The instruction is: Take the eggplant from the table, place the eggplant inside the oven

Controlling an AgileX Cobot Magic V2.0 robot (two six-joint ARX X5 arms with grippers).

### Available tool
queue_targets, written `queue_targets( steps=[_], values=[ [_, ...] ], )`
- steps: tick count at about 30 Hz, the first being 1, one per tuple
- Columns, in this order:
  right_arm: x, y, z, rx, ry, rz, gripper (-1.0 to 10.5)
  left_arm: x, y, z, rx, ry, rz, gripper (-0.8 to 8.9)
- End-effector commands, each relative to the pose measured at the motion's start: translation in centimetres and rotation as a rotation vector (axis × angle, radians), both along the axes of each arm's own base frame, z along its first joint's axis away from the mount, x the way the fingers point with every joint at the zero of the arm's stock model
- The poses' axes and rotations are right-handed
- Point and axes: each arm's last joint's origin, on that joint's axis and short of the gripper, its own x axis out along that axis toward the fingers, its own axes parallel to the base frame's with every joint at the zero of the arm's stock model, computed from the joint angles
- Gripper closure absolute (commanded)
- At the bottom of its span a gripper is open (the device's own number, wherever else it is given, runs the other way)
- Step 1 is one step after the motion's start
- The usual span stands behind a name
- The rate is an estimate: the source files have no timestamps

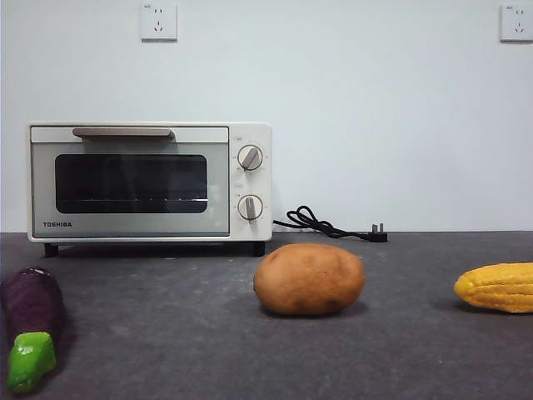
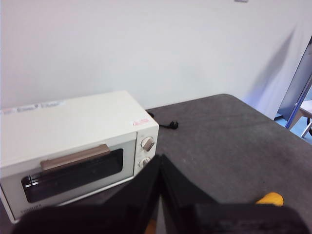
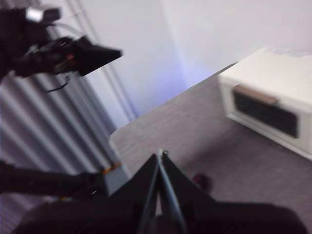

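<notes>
My left gripper (image 2: 160, 163) and my right gripper (image 3: 160, 158) both hang above the table (image 1: 400, 350) with jaws pressed together on nothing. One eggplant (image 1: 32, 321) lies on the table in front of the oven's (image 1: 150, 182) left end, well apart from it, green cap toward the front view's camera. One potato (image 1: 309, 279) sits before the oven's knob end and one corn cob (image 1: 498, 287) far beyond that — a single plug-ended cord (image 1: 329, 225) trails beside the oven, whose door is shut.
</notes>
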Motion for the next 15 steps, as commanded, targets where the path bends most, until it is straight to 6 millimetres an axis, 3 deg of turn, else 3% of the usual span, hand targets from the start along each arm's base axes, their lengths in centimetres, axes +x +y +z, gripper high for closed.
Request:
queue_targets(
  steps=[1,7,15],
  values=[
    [0.5,1.0,-0.2,-0.015,0.011,0.051,9.6,0.1,0.0,0.0,0.017,-0.004,-0.009,8.19],
    [2.1,3.6,-1.0,-0.054,0.066,0.136,9.3,0.5,0.0,-0.2,0.034,0.010,-0.008,8.19],
    [4.5,7.4,-2.8,-0.118,0.141,0.219,4.8,0.8,0.0,-0.3,0.052,0.017,-0.009,8.19]
  ],
)
